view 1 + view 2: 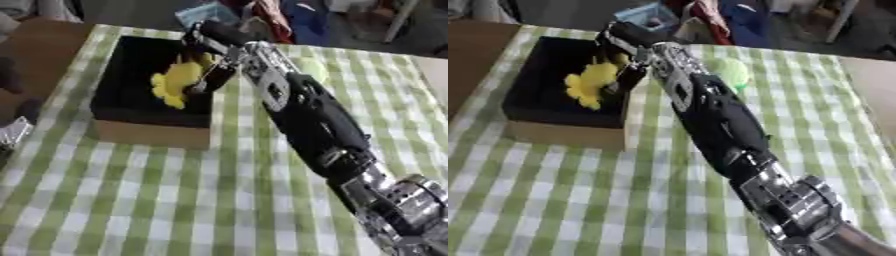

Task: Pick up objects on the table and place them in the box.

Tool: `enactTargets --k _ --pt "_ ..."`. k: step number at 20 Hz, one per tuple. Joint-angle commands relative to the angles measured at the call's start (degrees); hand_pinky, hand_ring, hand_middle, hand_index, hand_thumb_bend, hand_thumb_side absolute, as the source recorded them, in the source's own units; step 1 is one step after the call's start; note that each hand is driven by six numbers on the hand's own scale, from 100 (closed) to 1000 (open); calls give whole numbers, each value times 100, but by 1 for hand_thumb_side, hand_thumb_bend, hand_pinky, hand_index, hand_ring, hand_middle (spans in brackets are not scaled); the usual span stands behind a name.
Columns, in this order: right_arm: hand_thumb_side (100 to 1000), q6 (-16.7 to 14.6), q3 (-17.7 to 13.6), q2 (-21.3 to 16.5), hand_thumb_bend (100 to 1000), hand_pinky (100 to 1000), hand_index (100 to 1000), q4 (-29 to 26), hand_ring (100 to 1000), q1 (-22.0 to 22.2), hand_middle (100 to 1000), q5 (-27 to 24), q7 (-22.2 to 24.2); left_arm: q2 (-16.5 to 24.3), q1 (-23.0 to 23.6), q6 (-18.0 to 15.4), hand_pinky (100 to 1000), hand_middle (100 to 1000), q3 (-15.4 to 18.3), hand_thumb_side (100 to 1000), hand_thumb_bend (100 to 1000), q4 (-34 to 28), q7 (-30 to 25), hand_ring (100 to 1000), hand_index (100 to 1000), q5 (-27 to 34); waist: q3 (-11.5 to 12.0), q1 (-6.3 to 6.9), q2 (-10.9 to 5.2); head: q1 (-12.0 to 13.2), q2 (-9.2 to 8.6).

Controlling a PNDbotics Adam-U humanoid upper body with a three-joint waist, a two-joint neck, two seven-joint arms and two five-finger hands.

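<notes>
My right arm (pixel 306 115) reached from the lower right corner across the green-and-white checked cloth (pixel 157 200) to the box (pixel 144 75), which sat at the table's far left with a black lining and a tan cardboard wall. My right hand (pixel 210 45) hung over the box's right edge, its fingers bent down round the top of a yellow object (pixel 175 82). The yellow thing hung at my fingers, over the inside of the box. A pale green round object (pixel 730 70) rested on the cloth just beyond my forearm. A bit of silver metal (pixel 12 132) showed at the left edge, possibly my left hand.
</notes>
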Motion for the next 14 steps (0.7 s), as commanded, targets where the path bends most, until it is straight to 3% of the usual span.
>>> enactTargets --k 1,6,14 --pt "180 -106 114 60 625 815 913 -62 875 -27 893 239 249 49 -89 5 699 573 18 100 332 -100 -22 573 736 12 0 29 -73 4 -64" --pt "190 -173 174 -67 621 793 898 -437 841 -67 826 7 184 67 -41 9 699 573 34 100 332 -72 -20 573 736 -6 -89 27 -105 31 -45" --pt "201 34 170 -776 609 780 896 -1199 833 -213 803 -1142 145 141 115 16 699 573 84 100 334 11 -7 574 736 -81 -296 3 -182 119 -25"
